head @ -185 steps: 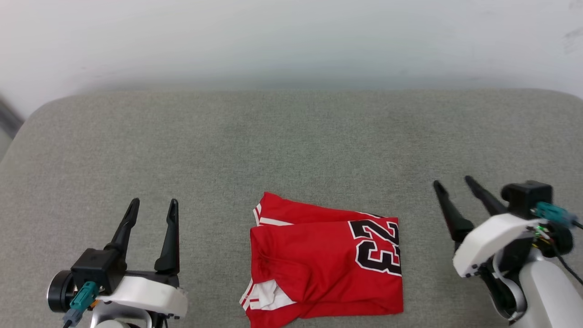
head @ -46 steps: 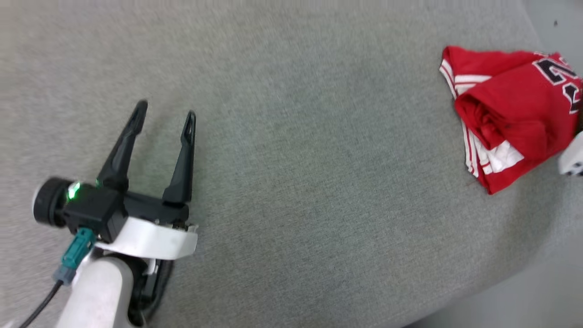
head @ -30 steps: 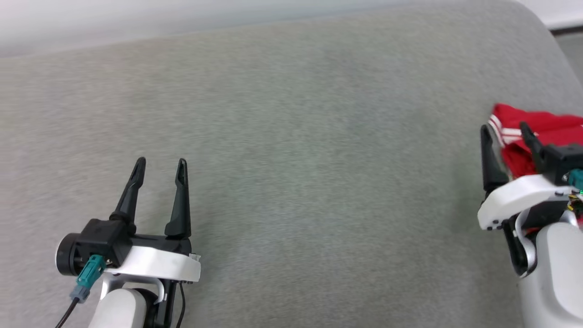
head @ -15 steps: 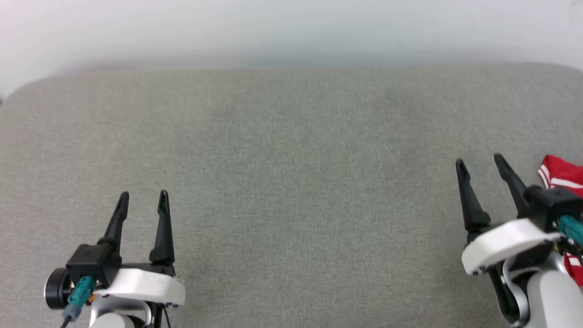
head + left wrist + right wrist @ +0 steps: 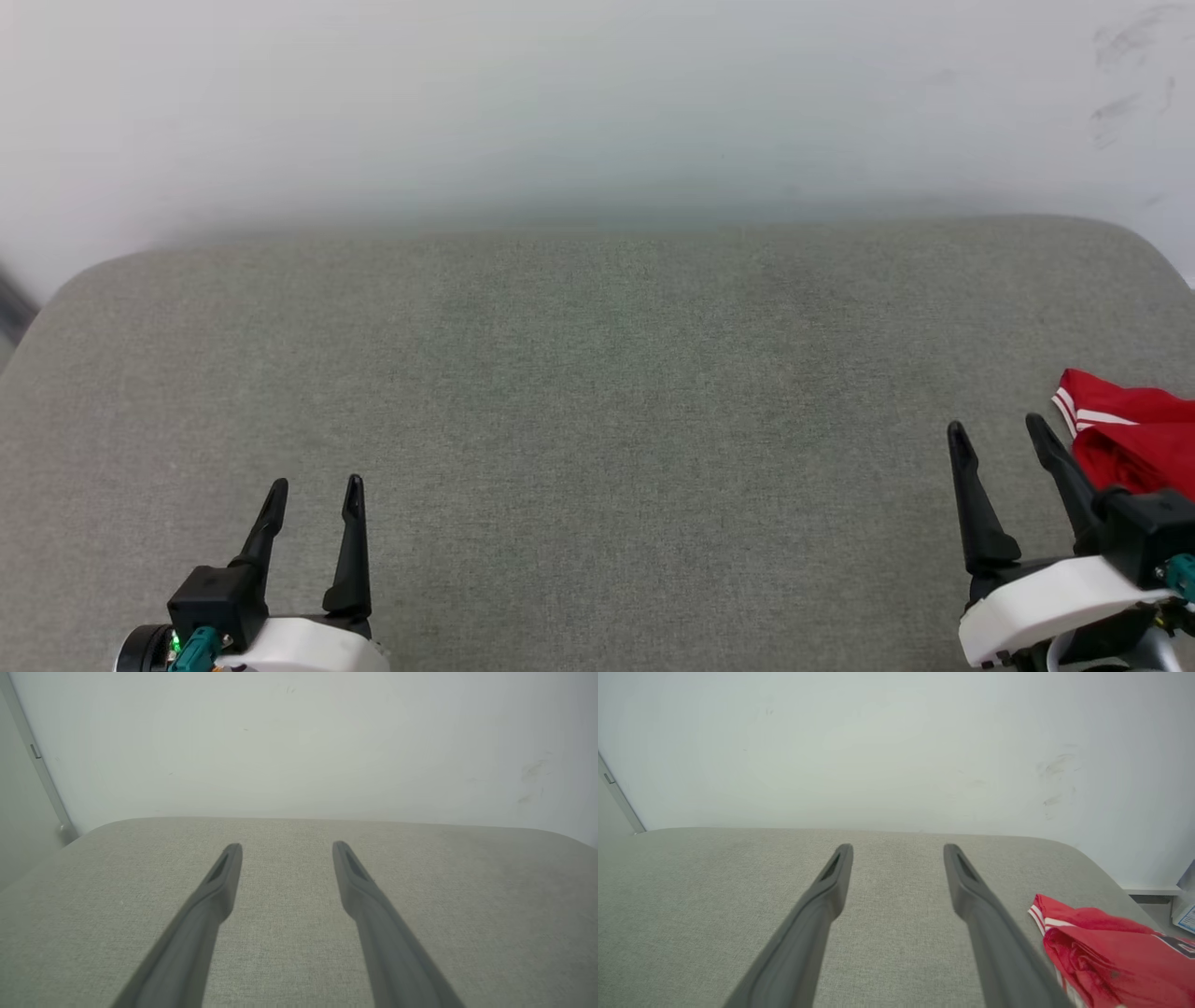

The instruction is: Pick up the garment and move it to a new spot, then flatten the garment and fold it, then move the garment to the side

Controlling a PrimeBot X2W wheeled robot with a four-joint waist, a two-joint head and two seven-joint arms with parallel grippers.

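1. Lettering on the garment [image 5: 1111, 961] shows dark in our right wrist view; our head view catches its red, stripe-trimmed corner.
2. It lies on the bench [image 5: 597, 373] just right of our right gripper [image 5: 994, 426], whose fingers stand apart and empty; our left gripper [image 5: 316, 483], equally spread, sits well apart.
3. We see it near the bench's right edge, with bare fabric stretching left.

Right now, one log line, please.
shirt: folded, far right on grey cushion | left gripper: open, empty | right gripper: open, empty
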